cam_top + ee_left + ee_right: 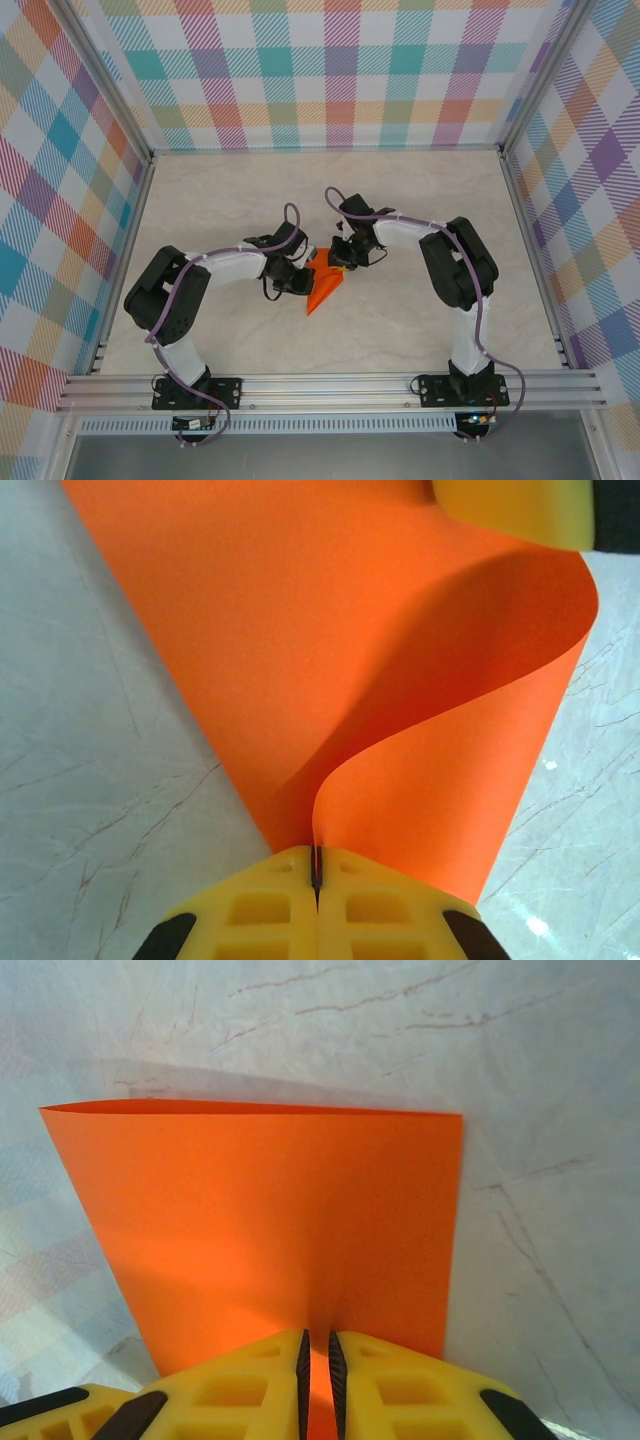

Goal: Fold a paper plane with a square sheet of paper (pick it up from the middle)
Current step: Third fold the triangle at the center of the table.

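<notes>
The pale marbled table point(420, 200) carries everything, and both arms bend inward so their tips meet at the centre of the top view. There lies the paper plane point(322, 288), an orange sheet only partly folded, its point aimed at the lower left. The left tool point(316, 870) is clamped on one edge at the bottom of its wrist frame, likely to anchor it, so the sheet bows up in a loose curve. The right tool point(317, 1348) straddles the far edge, jaws part open with orange between, probably to carry that flap over.
</notes>
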